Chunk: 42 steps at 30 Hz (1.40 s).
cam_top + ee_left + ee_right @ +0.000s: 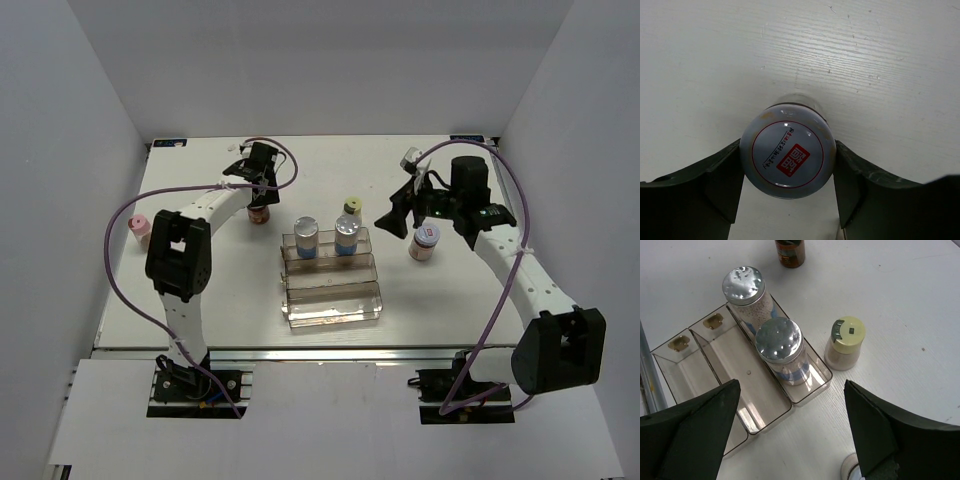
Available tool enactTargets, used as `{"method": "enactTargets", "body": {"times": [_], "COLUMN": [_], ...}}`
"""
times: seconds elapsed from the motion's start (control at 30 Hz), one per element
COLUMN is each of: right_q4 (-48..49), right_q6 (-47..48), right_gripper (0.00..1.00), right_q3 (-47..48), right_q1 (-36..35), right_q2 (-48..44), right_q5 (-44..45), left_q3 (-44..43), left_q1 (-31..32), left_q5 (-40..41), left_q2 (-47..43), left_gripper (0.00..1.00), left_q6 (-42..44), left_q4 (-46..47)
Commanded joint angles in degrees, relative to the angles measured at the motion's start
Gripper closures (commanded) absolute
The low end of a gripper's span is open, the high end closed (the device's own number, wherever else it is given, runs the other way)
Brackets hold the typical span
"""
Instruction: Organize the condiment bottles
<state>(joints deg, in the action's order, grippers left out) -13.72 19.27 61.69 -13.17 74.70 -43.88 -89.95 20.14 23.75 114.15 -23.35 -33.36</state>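
Note:
My left gripper is shut on a brown jar standing at the back left. In the left wrist view its white lid with a red stamp sits between both fingers. My right gripper is open and empty above the table, right of the rack. Two silver-lidded, blue-labelled bottles stand in the rack's back tier, and show in the right wrist view. A yellow-green-capped bottle stands behind the rack. A white-red-lidded jar stands below the right gripper. A pink-capped bottle stands at far left.
The clear tiered rack sits mid-table, with nothing in its two front tiers. A small silver-topped part of the right gripper shows at the back right by the right arm's purple cable. White walls enclose the table on three sides.

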Motion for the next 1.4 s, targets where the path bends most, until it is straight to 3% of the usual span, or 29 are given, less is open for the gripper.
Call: {"method": "enactTargets", "body": {"times": [0.0, 0.13, 0.17, 0.27, 0.3, 0.33, 0.47, 0.63, 0.7, 0.9, 1.13, 1.37], "right_q4": [-0.8, -0.8, 0.5, 2.3, 2.4, 2.5, 2.7, 2.7, 2.3, 1.8, 1.3, 1.3], "right_q6": [-0.1, -0.5, -1.0, -3.3, -3.8, -4.1, -4.9, -5.1, -5.6, -5.1, -4.9, -3.9], "right_gripper": [0.11, 0.15, 0.18, 0.66, 0.93, 1.00, 1.00, 1.00, 1.00, 0.85, 0.84, 0.84], "right_q3": [0.0, -0.2, -0.5, -1.8, -2.1, -2.1, -2.1, -0.8, -0.2, -0.2, -1.5, -3.5], "right_q1": [1.2, 2.2, 2.7, 3.8, 4.0, 4.1, 4.3, 4.3, 4.4, 5.6, 7.4, 7.5], "right_q2": [-1.8, -2.8, -3.5, -4.1, -4.0, -4.0, -3.2, -1.9, -1.3, -1.9, -3.2, -3.7], "right_q5": [-0.2, 1.9, 2.7, 4.2, 5.0, 5.1, 6.1, 8.5, 10.4, 12.0, 11.9, 12.7], "left_q3": [0.3, 2.7, 3.4, 7.0, 7.9, 8.8, 12.7, 13.1, 13.3, 11.7, 12.9, 15.9], "left_q1": [-0.3, -0.2, -0.1, 0.9, 1.1, 1.7, 1.8, 3.0, 4.5, 8.2, 9.7, 12.6], "left_q5": [-1.6, -5.7, -6.9, -10.2, -11.6, -12.1, -18.6, -35.6, -37.8, -38.7, -38.0, -37.7], "left_q2": [-4.4, -12.6, -14.5, -22.6, -24.7, -26.7, -36.3, -37.8, -37.2, -36.3, -36.1, -34.5], "left_gripper": [0.82, 1.00, 1.00, 1.00, 1.00, 1.00, 1.00, 1.00, 1.00, 1.00, 1.00, 1.00], "left_q6": [-0.7, -0.5, 0.1, 1.5, 1.9, 2.0, 2.5, 4.5, 4.8, 6.1, 7.1, 5.9], "left_q4": [0.5, -0.4, -0.9, -2.1, -2.5, -3.5, -5.5, -8.8, -9.5, -14.3, -16.6, -13.1]}}
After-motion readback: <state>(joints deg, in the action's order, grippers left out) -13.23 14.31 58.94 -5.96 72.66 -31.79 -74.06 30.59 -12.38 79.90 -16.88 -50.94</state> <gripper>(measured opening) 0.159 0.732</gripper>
